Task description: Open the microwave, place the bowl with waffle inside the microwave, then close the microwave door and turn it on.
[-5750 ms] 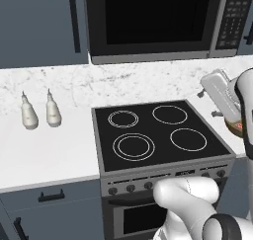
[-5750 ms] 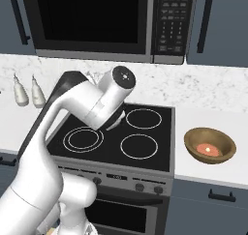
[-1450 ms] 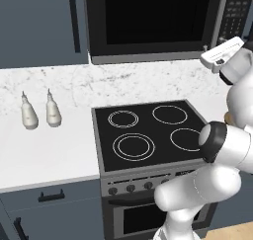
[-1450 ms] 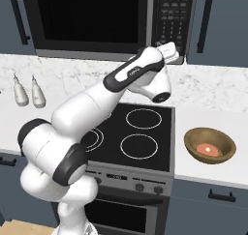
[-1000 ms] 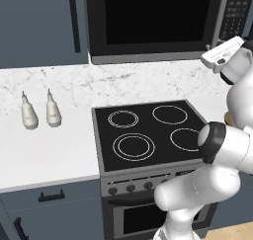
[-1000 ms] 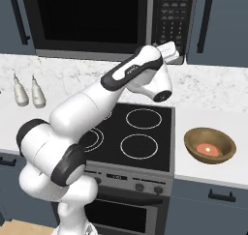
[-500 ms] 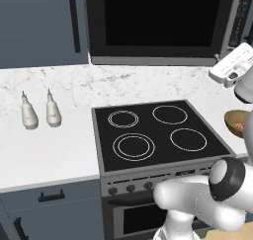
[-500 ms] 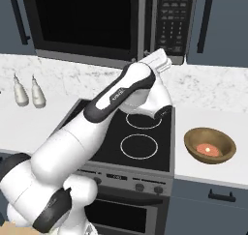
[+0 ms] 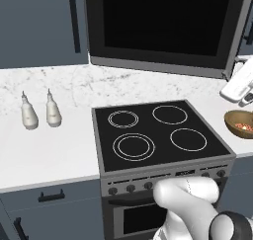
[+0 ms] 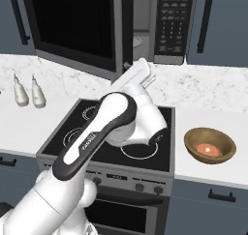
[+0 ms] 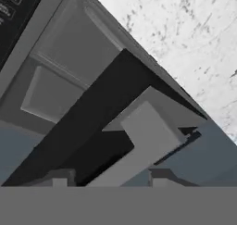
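Your gripper (image 10: pixel 145 69) sits at the free edge of the door (image 10: pixel 77 28), just below the microwave (image 10: pixel 164 21). In the hand view the two finger tips rise on either side of the door's grey edge (image 11: pixel 143 140), with a gap between them. Whether they press on that edge or merely flank it cannot be told, so neither the width of the opening nor a hold on the door can be stated.

The door stands swung partly outward on its left hinge. In the right base view a slice of pale cavity (image 10: pixel 141 36) shows between the door and the keypad (image 10: pixel 170 16). In the left base view the door (image 9: pixel 163 29) appears as a broad dark pane tilted toward you.

The bowl (image 10: pixel 209 145) rests on the table (image 10: pixel 213 118) to the right of the stove (image 10: pixel 116 147), well apart from the gripper, with the waffle (image 10: pixel 208 149) inside it.

Progress, judged from this layout: the opening step is under way and probably incomplete, since the gap looks narrow for the bowl. Loading the bowl, closing the door and starting the microwave are left to do.

In the left base view the bowl (image 9: pixel 241 124) is cut off by the frame edge. The waffle's shape cannot be made out.
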